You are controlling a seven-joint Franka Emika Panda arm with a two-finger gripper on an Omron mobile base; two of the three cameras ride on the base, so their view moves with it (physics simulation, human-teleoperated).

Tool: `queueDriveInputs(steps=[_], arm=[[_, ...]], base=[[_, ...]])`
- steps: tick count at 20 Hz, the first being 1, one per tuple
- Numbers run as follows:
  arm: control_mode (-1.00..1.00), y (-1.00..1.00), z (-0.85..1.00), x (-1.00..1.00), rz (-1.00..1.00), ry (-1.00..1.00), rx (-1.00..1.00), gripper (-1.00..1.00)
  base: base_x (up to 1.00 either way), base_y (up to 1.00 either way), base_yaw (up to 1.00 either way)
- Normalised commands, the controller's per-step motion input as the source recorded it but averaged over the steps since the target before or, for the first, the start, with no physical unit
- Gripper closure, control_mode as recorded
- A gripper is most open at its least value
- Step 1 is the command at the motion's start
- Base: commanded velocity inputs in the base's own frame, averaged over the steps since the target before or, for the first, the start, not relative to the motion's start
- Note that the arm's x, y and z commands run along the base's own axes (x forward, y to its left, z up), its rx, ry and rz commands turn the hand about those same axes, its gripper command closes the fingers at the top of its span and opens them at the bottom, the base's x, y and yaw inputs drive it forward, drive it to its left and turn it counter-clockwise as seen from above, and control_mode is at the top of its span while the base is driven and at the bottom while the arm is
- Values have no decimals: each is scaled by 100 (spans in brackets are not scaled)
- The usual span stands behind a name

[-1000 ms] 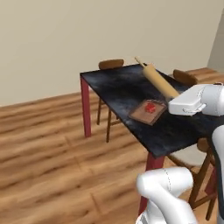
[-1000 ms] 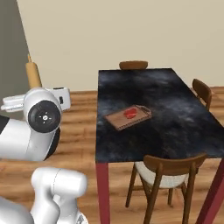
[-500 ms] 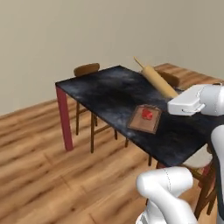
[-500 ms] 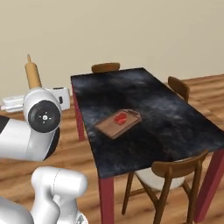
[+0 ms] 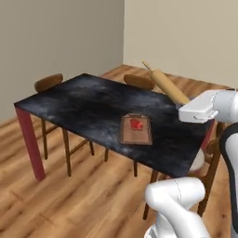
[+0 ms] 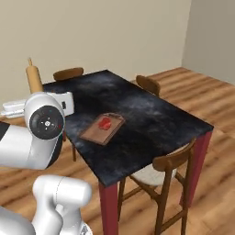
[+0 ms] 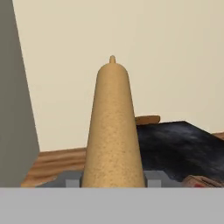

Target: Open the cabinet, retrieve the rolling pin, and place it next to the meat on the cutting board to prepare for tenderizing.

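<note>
My gripper (image 5: 185, 101) is shut on the rolling pin (image 5: 168, 87), a light tan wooden cylinder that sticks up and away from the hand. In the hand view the rolling pin (image 7: 113, 131) rises between the two fingertips of the gripper (image 7: 113, 180). From the right base the rolling pin (image 6: 33, 78) shows above my arm. The cutting board (image 5: 130, 137) lies flat on the dark table (image 5: 83, 102), with the meat (image 5: 136, 123) on it. The pin hangs above the table's edge, to one side of the cutting board (image 6: 94, 134) and the meat (image 6: 105, 123). The cabinet is out of view.
The table (image 6: 151, 119) has red legs and stands on a wooden floor near a beige wall corner. Wooden chairs (image 5: 48, 82) (image 5: 139, 82) (image 6: 172, 160) are tucked in on several sides. Open floor lies in front of the table.
The whole scene has swung in both base views as the base drove, and the table now looks turned. The rolling pin stays in the gripper the same way.
</note>
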Motion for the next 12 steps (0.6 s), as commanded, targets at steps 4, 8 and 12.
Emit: queueDriveInputs(steps=[4, 8, 12], arm=[[100, 0, 0, 0, 0, 0, 0, 100], [100, 0, 0, 0, 0, 0, 0, 100], [100, 0, 0, 0, 0, 0, 0, 100]], base=[[38, 50, -54], [40, 46, -56], [42, 46, -56]])
